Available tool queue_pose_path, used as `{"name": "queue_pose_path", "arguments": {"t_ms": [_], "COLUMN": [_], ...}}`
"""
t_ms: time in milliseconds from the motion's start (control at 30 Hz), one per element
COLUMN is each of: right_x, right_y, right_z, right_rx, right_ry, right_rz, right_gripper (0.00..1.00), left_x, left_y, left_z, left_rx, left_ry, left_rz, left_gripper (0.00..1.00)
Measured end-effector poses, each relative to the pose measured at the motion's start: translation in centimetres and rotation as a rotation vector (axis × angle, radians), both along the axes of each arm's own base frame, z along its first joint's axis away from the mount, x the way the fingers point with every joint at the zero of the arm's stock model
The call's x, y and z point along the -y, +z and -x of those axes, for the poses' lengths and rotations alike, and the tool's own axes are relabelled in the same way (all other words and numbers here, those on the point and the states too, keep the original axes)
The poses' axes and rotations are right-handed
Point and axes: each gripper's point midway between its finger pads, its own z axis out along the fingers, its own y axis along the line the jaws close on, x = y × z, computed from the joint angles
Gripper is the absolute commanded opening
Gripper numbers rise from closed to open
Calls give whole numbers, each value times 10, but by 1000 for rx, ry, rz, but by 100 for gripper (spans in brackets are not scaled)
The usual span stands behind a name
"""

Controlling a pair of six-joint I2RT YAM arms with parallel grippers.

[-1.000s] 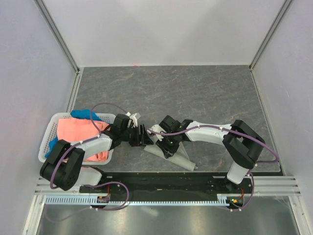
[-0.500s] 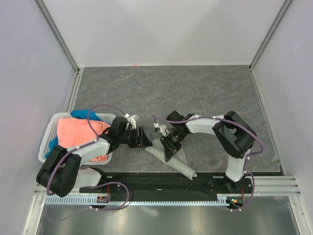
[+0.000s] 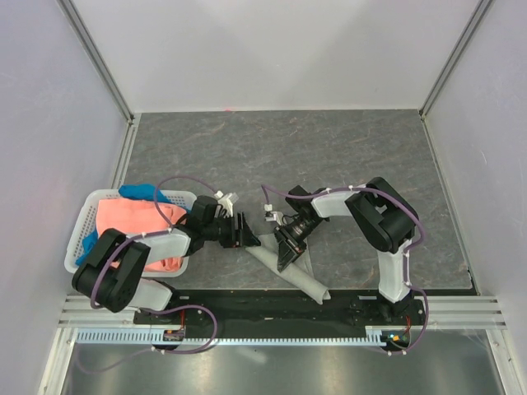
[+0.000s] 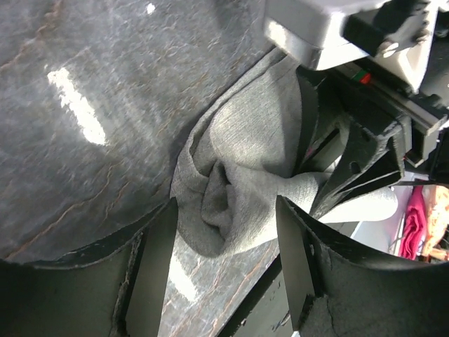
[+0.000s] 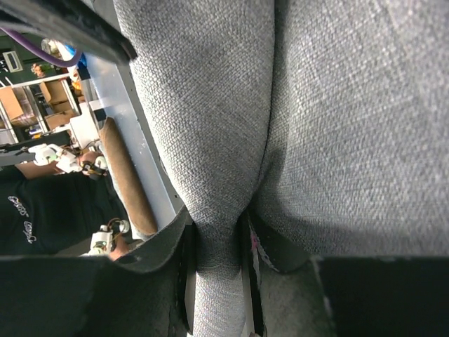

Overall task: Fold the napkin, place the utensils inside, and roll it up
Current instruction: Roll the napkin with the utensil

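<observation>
Your napkin [image 3: 303,276] is lying on the counter [image 3: 329,156] close to the near edge, between the two arms. It is showing as a plain light grey roll slanting from far left down to near right, with a loose flap along its right side. Its left end is bunching into soft folds. Your left arm is reaching low to the right from beside the basket [image 3: 80,234], and its hand [image 3: 245,232] is standing apart around that bunched end. Your right arm is doubling back leftward, and its hand [image 3: 284,257] is clamping a ridge of the cloth.
</observation>
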Motion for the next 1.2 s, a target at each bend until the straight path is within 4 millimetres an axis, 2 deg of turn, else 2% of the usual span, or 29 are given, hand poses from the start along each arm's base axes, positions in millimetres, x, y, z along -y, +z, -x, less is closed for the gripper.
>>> {"name": "queue_pose_path", "arguments": {"t_ms": [267,367,400,467,500,533,600,667,700,767,800,933,1033,1100,1200], "right_x": [0,0,0,-1,-1,-1,0,0,0,1,2,8,6,-4,-21], "right_y": [-1,-1,-1,-1,-1,-1,-1,0,1,5,7,22,45,63,79], "right_z": [0,0,0,0,0,0,0,-1,-2,-5,-9,-34,-48,-47,-25], "right_rx": [-30,-42,-44,-51,-52,-51,-49,-44,-41,-19,14,249,479,659,869], "right_ry": [3,4,5,6,6,7,8,8,5,-3,-8,-51,-83,-95,-105], "right_rz": [4,6,7,10,10,11,17,30,41,63,77,161,210,226,207], "right_gripper": [31,31,32,32,34,35,40,45,51,55,59,65,67,68,68], "left_x": [11,14,14,15,14,14,13,13,13,13,13,11,10,9,9], "left_y": [-1,-1,-2,-4,-6,-9,-11,-11,-12,-13,-13,-13,-14,-14,-15], "left_z": [-5,-6,-6,-7,-6,-5,-5,-5,-5,-5,-6,-8,-9,-9,-9], "left_rx": [1,-3,-5,-8,-14,-21,-30,-35,-41,-55,-61,-92,-126,-148,-173], "left_ry": [-42,-54,-57,-58,-56,-56,-54,-54,-53,-50,-48,-33,-25,-22,-18], "left_rz": [45,56,57,57,53,47,40,38,35,26,21,-11,-36,-49,-66], "left_gripper": [63,57,46,33,21,17,8,4,2,2,2,2,2,2,2]}}
